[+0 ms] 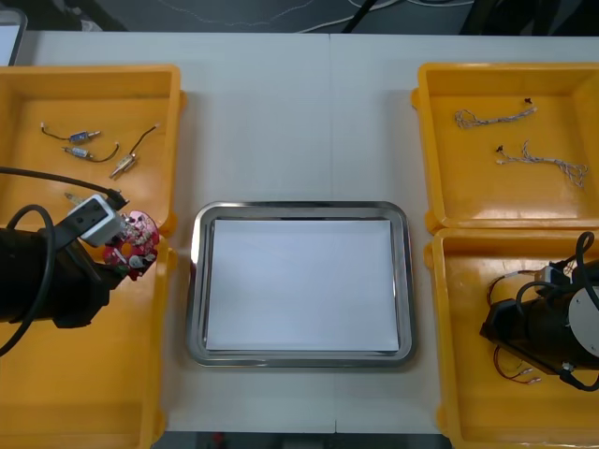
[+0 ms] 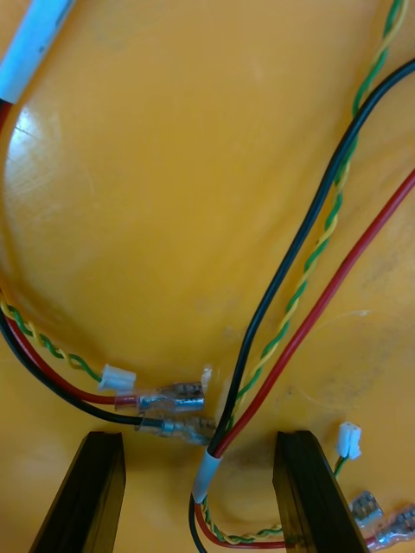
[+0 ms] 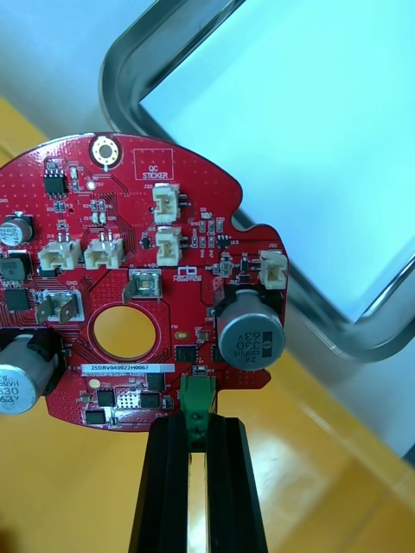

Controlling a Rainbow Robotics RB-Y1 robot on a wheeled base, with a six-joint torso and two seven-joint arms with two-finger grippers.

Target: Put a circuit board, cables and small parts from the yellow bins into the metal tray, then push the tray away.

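**Red board pinched on your left, right fingers spread over cables**

Nearest you, your right gripper (image 2: 199, 458) sits low in the near right yellow bin (image 1: 468, 412). Its fingers (image 2: 91, 492) are spread wide. A cable bundle (image 2: 205, 473) of red, black and twisted yellow-green strands lies on the bin floor between them (that floor looks orange from the wrist). The fingers stand on either side of the bundle and are not closed on it.

On your other side, the left gripper (image 3: 197, 428) has its fingers pressed onto a small green connector at the edge of the round red circuit board (image 3: 147, 276). They pinch it so the board stands out beyond the fingertips, component side towards the wrist camera. From the front, the board hangs over the inner wall of the left yellow bins (image 1: 167, 220), just beside the left rim of the metal tray (image 1: 194, 281).

That tray lies on the light table (image 1: 299, 122) between the bins and is white inside.

Farther off, the far left bin (image 1: 56, 94) holds small metal parts (image 1: 80, 140) with short black cables (image 1: 56, 136). The far right bin (image 1: 468, 94) holds two twisted blue and white cables (image 1: 493, 116), lying apart from each other.
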